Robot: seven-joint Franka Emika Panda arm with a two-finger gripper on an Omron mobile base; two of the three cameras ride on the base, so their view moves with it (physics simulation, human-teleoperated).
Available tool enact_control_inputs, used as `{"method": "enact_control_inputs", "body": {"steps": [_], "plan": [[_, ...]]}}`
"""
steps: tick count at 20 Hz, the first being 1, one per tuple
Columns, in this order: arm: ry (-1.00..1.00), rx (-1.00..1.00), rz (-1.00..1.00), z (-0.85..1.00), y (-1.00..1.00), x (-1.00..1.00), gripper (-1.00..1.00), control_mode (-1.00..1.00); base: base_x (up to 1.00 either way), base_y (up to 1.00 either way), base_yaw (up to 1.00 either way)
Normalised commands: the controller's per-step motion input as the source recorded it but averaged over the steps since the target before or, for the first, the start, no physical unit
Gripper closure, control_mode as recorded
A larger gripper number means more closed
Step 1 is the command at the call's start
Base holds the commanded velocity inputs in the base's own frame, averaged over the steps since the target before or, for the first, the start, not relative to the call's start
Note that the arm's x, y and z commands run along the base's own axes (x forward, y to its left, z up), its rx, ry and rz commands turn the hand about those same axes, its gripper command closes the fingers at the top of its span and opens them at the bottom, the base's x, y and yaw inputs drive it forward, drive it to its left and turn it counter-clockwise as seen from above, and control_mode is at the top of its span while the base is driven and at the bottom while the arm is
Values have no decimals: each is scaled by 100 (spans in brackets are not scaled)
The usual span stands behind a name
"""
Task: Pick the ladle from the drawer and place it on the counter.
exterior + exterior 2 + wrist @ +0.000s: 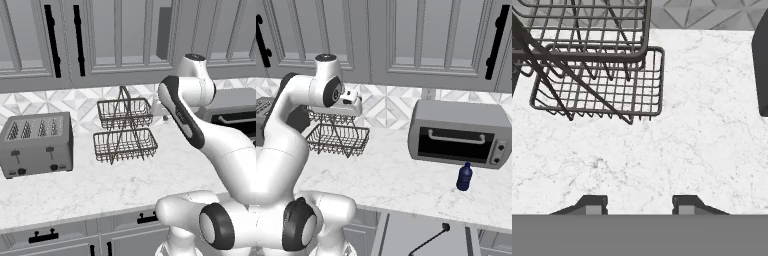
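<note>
**Ladle in the open drawer, gripper spread over the counter**

Left base view: the counter [100,187] carries a wire rack [124,131], with a toaster [36,144] to the rack's left.

Right base view: the ladle [431,241] lies in the drawer [401,237], handle running diagonally, head toward the bottle [464,177].

Hand view: the gripper [639,205] hangs empty, fingers apart, near the rack.

No readable text, label or number appears anywhere.

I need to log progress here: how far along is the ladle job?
Done: the drawer is open. In hand: nothing, since the open gripper hovers over the counter, empty. Left: the ladle lies in the drawer, to be grasped, lifted out and set on the counter.
</note>
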Motion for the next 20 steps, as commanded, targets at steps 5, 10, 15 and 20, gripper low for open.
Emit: {"method": "enact_control_inputs", "body": {"steps": [5,10,15,20], "plan": [[0,0,-2,0,-8,-23,-100,-100,0,0,0],[0,0,-11,0,-40,-60,-100,-100,0,0,0],[0,4,-25,0,-73,-70,-100,-100,0,0,0],[0,10,-29,0,-98,-72,-100,-100,0,0,0]]}}
